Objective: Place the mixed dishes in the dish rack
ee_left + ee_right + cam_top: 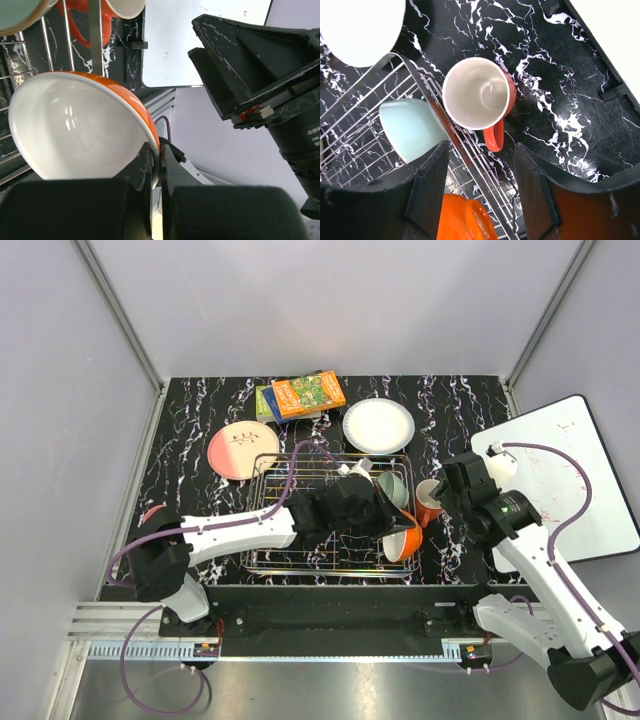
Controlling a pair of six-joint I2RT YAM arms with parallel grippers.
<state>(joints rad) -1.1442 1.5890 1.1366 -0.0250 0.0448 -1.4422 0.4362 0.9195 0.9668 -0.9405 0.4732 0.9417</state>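
Note:
My left gripper (392, 530) reaches over the silver wire dish rack (262, 558) and is shut on the rim of the orange bowl (75, 130), which is tilted on edge at the rack's right end (405, 540). The pale green bowl (393, 487) lies in the rack beside it. The orange-red mug (480, 95) stands upright on the table just right of the rack. My right gripper (482, 187) is open and empty above the mug's handle and the rack's edge. The white plate (378, 425) and pink-and-cream plate (243, 449) lie behind the rack. The pink cup is hidden.
Colourful books (303, 395) lie at the back of the black marbled table. A white board (575, 475) lies to the right of the table. Grey walls close in the back and sides.

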